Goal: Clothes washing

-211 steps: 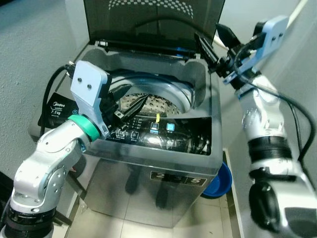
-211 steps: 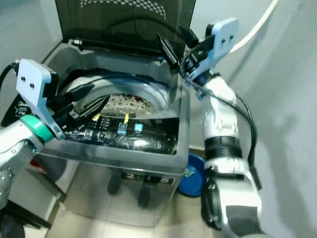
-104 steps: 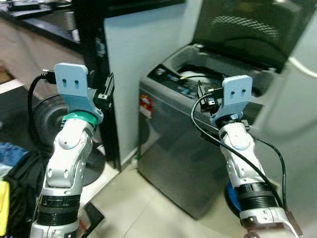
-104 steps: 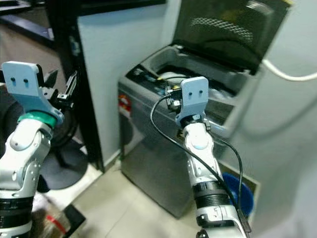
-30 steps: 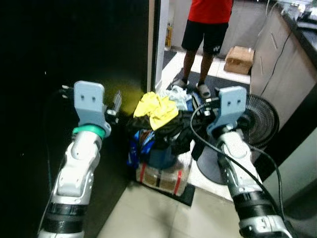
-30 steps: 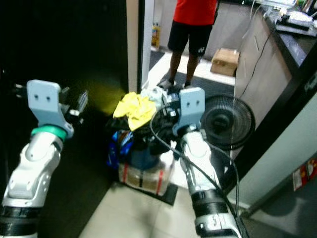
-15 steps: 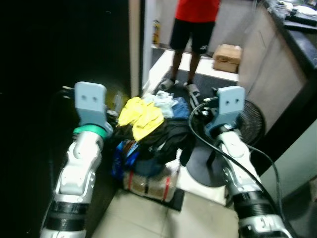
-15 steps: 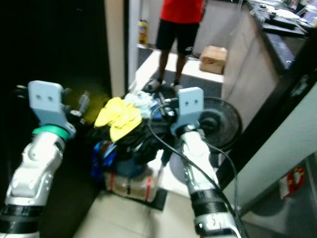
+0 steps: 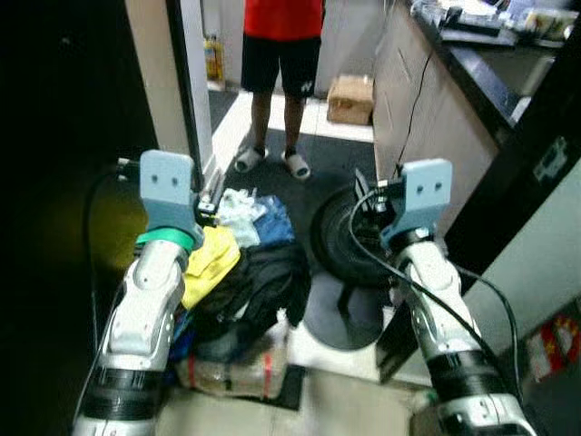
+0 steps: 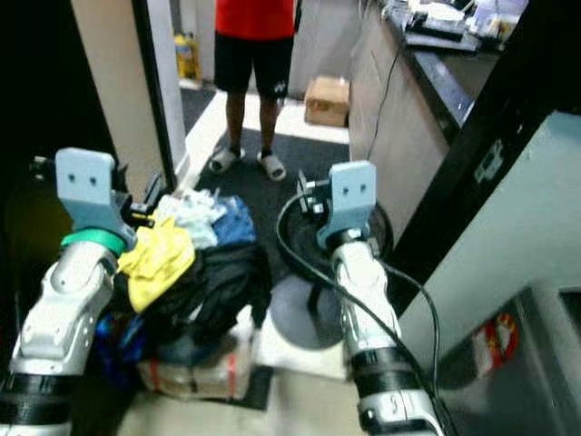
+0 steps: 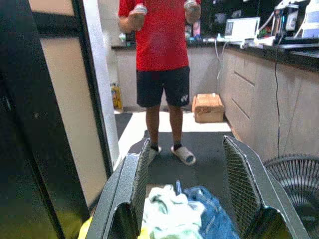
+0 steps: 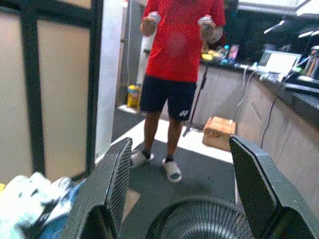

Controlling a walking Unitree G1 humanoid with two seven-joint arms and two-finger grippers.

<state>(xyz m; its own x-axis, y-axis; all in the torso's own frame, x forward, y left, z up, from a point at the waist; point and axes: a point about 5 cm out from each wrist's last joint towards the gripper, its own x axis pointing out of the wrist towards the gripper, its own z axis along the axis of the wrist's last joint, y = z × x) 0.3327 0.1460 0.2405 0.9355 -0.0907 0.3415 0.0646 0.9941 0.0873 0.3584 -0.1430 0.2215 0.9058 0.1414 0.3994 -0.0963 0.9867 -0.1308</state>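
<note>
Left eye view looks down on a heap of laundry [image 9: 241,272] in the lower left of the frame: a yellow garment [image 9: 207,263], a black garment [image 9: 263,282] and pale and blue pieces [image 9: 250,213] piled on a basket or bin whose shape is hard to make out. The heap sits on the floor by a doorway, apparently gathered there to be carried to the washer, so this looks like the approach before picking clothes up. A floor fan [image 9: 349,241] lies just right of the heap, near the frame's centre. A person in a red shirt and dark shorts [image 9: 281,41] stands at the top centre, well beyond the pile. The left gripper [image 11: 182,199] is raised at middle left above the heap, its two black fingers spread wide and holding nothing; in its wrist view the pale and blue pieces lie between the fingers, which suggests it is lined up on the pile. The right gripper [image 12: 182,194] is raised at middle right over the fan, fingers likewise spread wide and empty. Compared with half a second ago, the whole picture has shifted, so the camera has moved: the heap now sits lower and further left, the fan is more central, and more of the counter [image 9: 454,82] at upper right shows. Both arms keep the same raised pose.
</note>
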